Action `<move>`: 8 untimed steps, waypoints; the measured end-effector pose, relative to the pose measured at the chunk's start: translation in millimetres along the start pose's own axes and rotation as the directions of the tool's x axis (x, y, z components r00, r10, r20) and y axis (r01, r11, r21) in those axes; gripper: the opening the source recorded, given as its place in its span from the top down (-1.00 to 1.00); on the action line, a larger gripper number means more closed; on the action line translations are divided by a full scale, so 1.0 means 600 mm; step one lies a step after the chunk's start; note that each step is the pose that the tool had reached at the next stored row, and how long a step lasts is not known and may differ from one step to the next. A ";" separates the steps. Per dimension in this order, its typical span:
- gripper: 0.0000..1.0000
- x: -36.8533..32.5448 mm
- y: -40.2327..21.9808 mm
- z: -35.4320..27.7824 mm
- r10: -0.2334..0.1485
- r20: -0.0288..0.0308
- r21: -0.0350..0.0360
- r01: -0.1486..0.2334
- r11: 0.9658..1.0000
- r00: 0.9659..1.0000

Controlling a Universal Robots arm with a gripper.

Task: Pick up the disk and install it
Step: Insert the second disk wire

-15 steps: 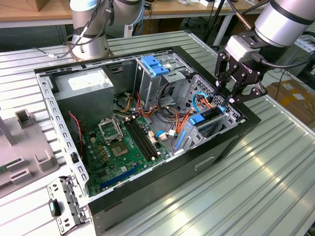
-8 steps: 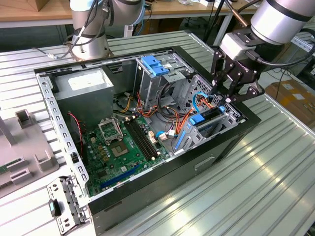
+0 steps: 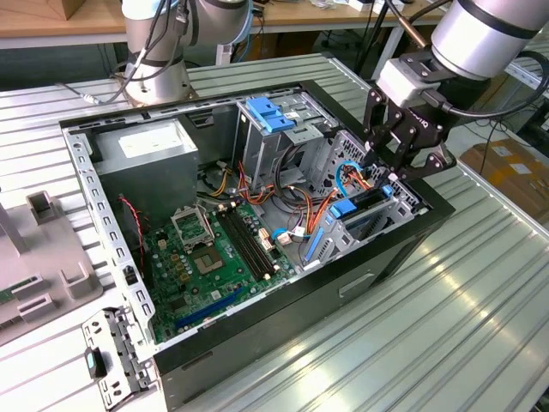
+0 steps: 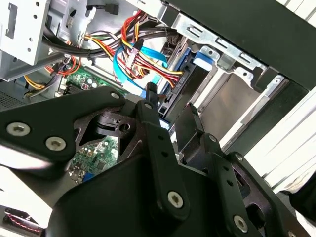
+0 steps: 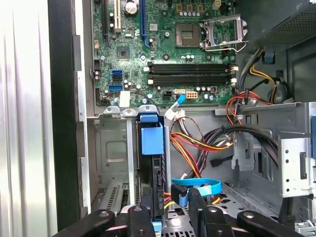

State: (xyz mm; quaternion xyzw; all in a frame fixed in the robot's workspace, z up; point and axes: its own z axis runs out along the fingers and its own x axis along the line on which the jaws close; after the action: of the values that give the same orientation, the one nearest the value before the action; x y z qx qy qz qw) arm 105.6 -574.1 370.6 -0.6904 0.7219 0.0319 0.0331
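The disk [image 5: 154, 163] sits edge-on in its bay (blue-railed), directly beneath the hand [image 5: 170, 217].

In the first wrist view my gripper [image 5: 170, 217] hangs over the open computer case [image 5: 61, 123], its black fingers [image 5: 139, 222] either side of the disk [image 5: 152, 163], which stands on edge in the drive cage [image 5: 111, 153], beside the green motherboard [image 5: 163, 54].

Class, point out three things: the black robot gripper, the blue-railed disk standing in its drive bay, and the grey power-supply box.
Black gripper [image 3: 396, 165], exterior view: between its fingertips.
Blue-railed disk [image 5: 151, 140], first wrist view: its blue tab.
Grey power-supply box [image 3: 146, 159], exterior view: its top face.
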 end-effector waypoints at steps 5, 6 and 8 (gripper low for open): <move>0.15 0.002 0.000 0.003 0.000 0.000 0.000 0.000 1.000 1.000; 0.15 0.002 0.000 0.003 0.000 0.000 0.000 0.000 1.000 1.000; 0.15 0.002 0.000 0.003 0.000 0.000 0.000 0.000 1.000 1.000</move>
State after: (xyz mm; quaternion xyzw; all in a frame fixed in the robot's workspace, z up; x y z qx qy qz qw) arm 105.5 -575.0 368.7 -0.6904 0.7219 0.0319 0.0332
